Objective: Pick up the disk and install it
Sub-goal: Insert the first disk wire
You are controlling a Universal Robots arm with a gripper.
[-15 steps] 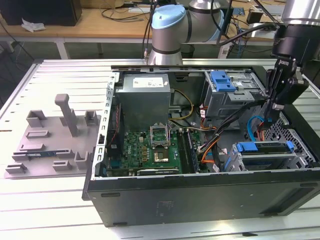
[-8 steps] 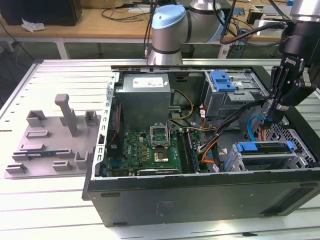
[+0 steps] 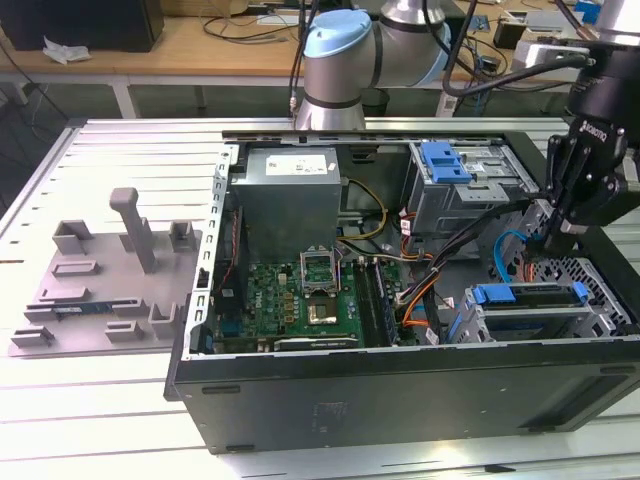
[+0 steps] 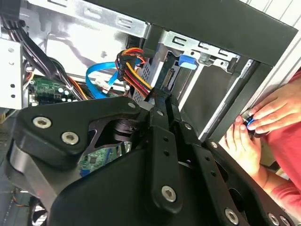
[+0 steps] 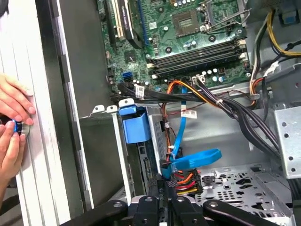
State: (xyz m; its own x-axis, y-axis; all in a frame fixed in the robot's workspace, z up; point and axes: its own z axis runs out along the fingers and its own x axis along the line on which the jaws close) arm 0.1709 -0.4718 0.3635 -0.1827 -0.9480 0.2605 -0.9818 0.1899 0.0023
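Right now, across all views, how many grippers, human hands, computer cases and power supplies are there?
Gripper: 1
Hands: 2
Computer case: 1
Power supply: 1
Total: 5

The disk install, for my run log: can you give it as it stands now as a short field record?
disk: in the drive cage inside the open computer case
end effector: down in the case, beside that cage
cables: blue data cable, coloured power plug by the cage
person: hands outside the case, holding a small blue piece
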